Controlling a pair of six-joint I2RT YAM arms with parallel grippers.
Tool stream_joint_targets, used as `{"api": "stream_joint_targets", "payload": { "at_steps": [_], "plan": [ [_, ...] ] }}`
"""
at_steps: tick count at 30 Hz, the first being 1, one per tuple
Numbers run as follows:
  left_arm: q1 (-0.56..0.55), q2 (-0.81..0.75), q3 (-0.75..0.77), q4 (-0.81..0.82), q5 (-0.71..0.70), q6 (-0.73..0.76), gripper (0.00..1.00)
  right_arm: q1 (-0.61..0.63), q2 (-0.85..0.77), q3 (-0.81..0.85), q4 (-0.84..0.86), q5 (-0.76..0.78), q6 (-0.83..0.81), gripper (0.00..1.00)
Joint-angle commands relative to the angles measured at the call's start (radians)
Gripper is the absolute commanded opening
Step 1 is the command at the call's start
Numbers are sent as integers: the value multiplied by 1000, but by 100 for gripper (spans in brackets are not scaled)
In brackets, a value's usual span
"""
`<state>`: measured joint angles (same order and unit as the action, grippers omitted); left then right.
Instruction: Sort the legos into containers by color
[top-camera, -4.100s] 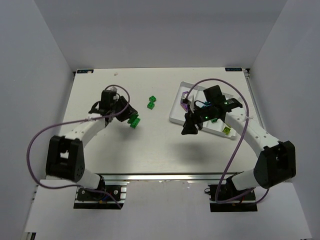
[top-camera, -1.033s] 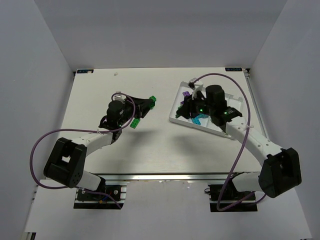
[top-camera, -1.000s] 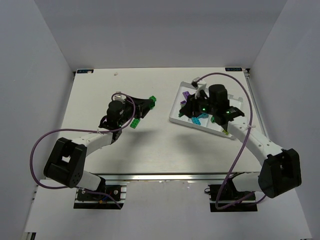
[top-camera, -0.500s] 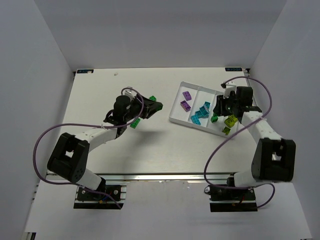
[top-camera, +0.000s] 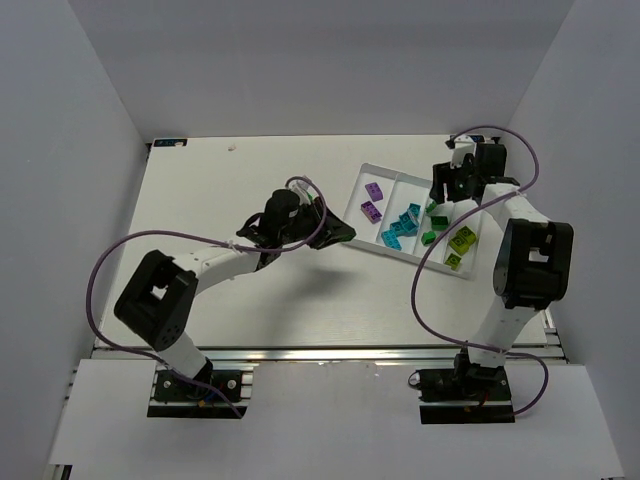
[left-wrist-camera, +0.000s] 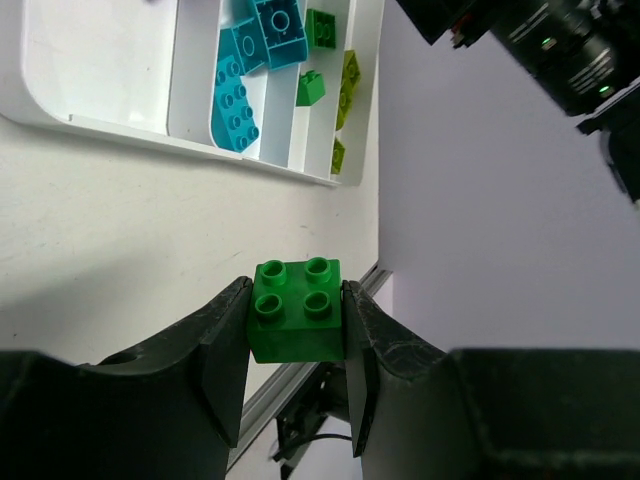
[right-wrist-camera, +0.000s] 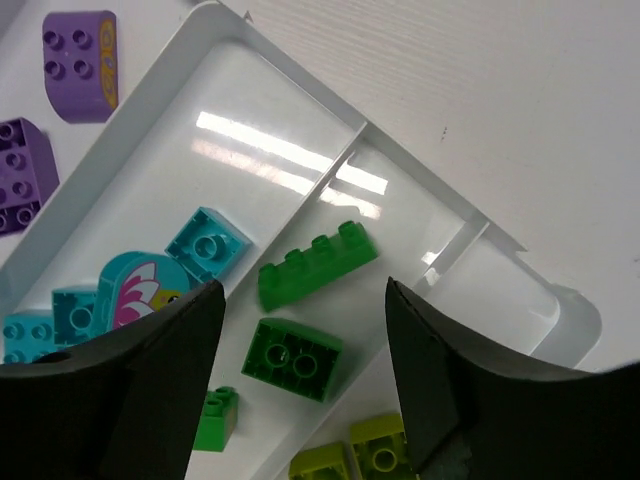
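Note:
My left gripper (left-wrist-camera: 297, 300) is shut on a green two-by-two brick (left-wrist-camera: 297, 310) and holds it above the table, just short of the white tray (left-wrist-camera: 120, 128). In the top view this gripper (top-camera: 338, 234) is at the tray's near-left corner (top-camera: 350, 240). My right gripper (right-wrist-camera: 303, 300) is open and empty, with its jaws wide apart over the tray's green bricks: a long one (right-wrist-camera: 318, 262), an upturned one (right-wrist-camera: 291, 360) and a small one (right-wrist-camera: 215, 418). It sits at the tray's far right (top-camera: 447, 190). Teal bricks (top-camera: 400, 226), purple bricks (top-camera: 370, 200) and yellow-green bricks (top-camera: 460, 243) lie in the tray, grouped by color.
White walls close in the table on the left, back and right. The table's right edge (left-wrist-camera: 372, 262) runs close past the tray. Purple cables (top-camera: 100, 290) loop off both arms.
My left gripper has swung right from the middle of the table to the tray's near corner, carrying the green brick. My right gripper has moved from the tray's left part to its far right end.

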<state>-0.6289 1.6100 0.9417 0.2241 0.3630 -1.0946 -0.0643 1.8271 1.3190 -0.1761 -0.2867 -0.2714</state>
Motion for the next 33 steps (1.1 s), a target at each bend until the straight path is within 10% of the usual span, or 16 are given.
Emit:
{"api": "stream_joint_targets", "payload": {
  "at_steps": [1, 3, 10, 12, 17, 18, 33],
  "plan": [
    [-32, 37, 84, -46, 7, 64, 7, -12, 12, 62, 10, -38, -25, 74],
    [-58, 73, 146, -68, 7, 88, 7, -20, 6, 69, -2, -61, -20, 89],
    [-159, 342, 478, -293, -32, 271, 9, -132, -198, -16, 10, -238, -20, 89],
    [-195, 413, 616, -365, -41, 340, 10, -236, -274, -56, -9, -516, -52, 89],
    [-252, 626, 868, -486, -73, 427, 12, -348, -255, 92, -535, -937, -402, 19],
    [-258, 652, 943, -499, -81, 429, 14, -359, -250, 103, -606, -945, -452, 18],
    [-302, 881, 1293, -612, -179, 389, 66, -413, -373, -58, -720, -973, -580, 42]
  ]
}}
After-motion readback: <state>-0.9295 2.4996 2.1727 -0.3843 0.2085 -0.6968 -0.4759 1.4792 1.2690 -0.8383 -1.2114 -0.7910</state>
